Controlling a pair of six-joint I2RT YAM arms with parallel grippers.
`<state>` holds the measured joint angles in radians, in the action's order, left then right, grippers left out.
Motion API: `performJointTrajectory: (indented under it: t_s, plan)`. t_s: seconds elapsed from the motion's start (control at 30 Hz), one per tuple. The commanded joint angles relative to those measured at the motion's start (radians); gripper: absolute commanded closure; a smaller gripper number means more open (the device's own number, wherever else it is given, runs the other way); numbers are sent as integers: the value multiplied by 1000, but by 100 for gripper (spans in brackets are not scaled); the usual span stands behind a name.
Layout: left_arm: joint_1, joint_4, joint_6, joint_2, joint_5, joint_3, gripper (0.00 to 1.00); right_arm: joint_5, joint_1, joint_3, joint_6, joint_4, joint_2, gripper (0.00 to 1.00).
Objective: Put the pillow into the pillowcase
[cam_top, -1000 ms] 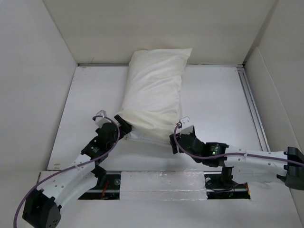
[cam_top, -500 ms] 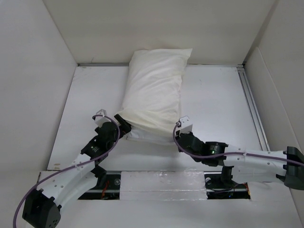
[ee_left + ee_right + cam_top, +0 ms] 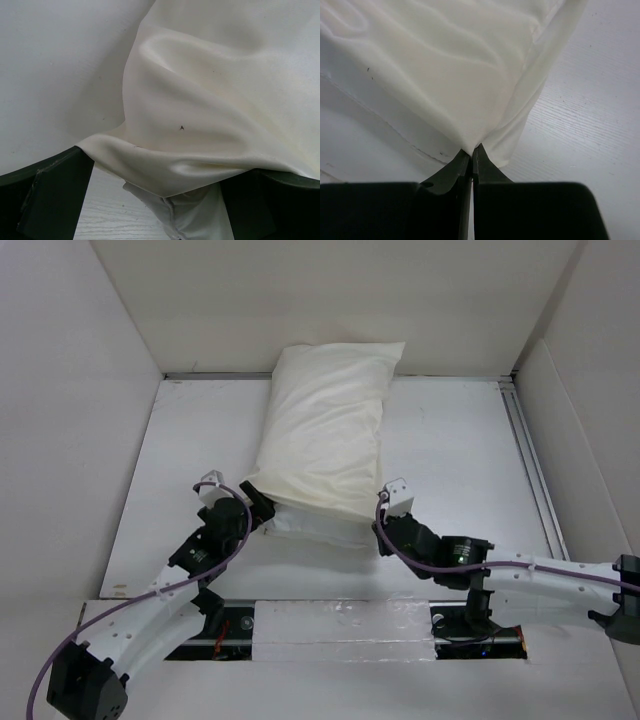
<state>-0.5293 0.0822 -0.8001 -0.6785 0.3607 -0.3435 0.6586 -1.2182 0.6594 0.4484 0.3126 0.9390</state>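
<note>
Pinching the near right corner of the pillowcase (image 3: pixel 325 430), the right gripper (image 3: pixel 471 150) has its two dark fingers pressed together, with a fold of the cream fabric caught at their tips; from that pinch the cloth fans up and away across the right wrist view; the bare white table (image 3: pixel 450 440) lies just to its right. Across the near end, the left gripper (image 3: pixel 160 200) stands with its jaws wide apart at the near left corner of the same cover; a wrinkled bulge of cream cloth carrying a tiny dark mark sits between the fingers, unclamped, and whiter seamed fabric shows below it. From above, the pillowcase runs lengthwise away from the arms, plump and filled, its far end up against the back wall; the pillow (image 3: pixel 320 532) is almost wholly covered, showing only as a narrow white strip along the near edge between the two grippers.
</note>
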Motion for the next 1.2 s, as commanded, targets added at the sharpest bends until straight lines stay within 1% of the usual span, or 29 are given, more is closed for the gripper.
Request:
performJointTrajectory:
  t_s: [0.0, 0.07, 0.13, 0.17, 0.2, 0.23, 0.3, 0.37, 0.43, 0.53, 0.6, 0.67, 0.7, 0.8, 0.87, 0.97, 1.07, 1.1, 1.17]
  plan:
    - [2, 17, 9, 22, 23, -32, 0, 53, 5, 36, 15, 10, 29, 100]
    - [2, 31, -1, 34, -2, -22, 0, 91, 5, 45, 64, 20, 41, 100]
    - [2, 41, -19, 69, -31, 4, 0, 145, 32, 80, 122, 98, 50, 100]
    - [2, 53, -39, 79, -42, 5, 0, 163, 42, 91, 184, 127, 60, 100]
    - [2, 66, -63, 79, -42, 14, 0, 186, 51, 101, 222, 191, 60, 100]
    - [2, 80, -101, 89, -51, 14, 0, 214, 75, 121, 254, 221, 69, 100]
    - [2, 80, -125, 89, -63, 47, 0, 214, 101, 132, 303, 258, 69, 100]
    - [2, 64, -148, 89, -63, 83, 0, 214, 135, 132, 303, 267, 51, 100]
    - [2, 45, -163, 74, -51, 93, 0, 187, 146, 123, 274, 218, -2, 100]
    - [2, 36, -163, 60, -51, 93, 1, 127, 209, 109, 213, 183, -64, 100]
    - [2, 36, -139, 60, -92, 84, 1, 104, 261, 109, 188, 183, -78, 100]
    - [2, 27, -96, 102, -141, 84, 0, 79, 298, 123, 148, 192, -78, 100]
    - [2, 27, -81, 114, -210, 84, 0, 56, 328, 134, 139, 192, -78, 100]
    - [2, 72, -60, 143, -304, 58, 0, 26, 373, 143, 105, 171, -68, 100]
    - [-9, 129, -77, 184, -255, 46, 0, 16, 387, 143, 93, 161, -68, 100]
    - [-9, 168, -172, 218, -165, 84, 0, -13, 414, 143, 81, 149, -98, 100]
    - [-9, 128, -197, 206, -92, 109, 0, -62, 437, 143, 55, 140, -126, 100]
    - [-9, 79, -197, 194, -74, 122, 0, -71, 448, 143, 27, 131, -141, 100]
    - [-9, 32, -197, 147, -23, 135, 2, -91, 457, 152, 16, 144, -151, 100]
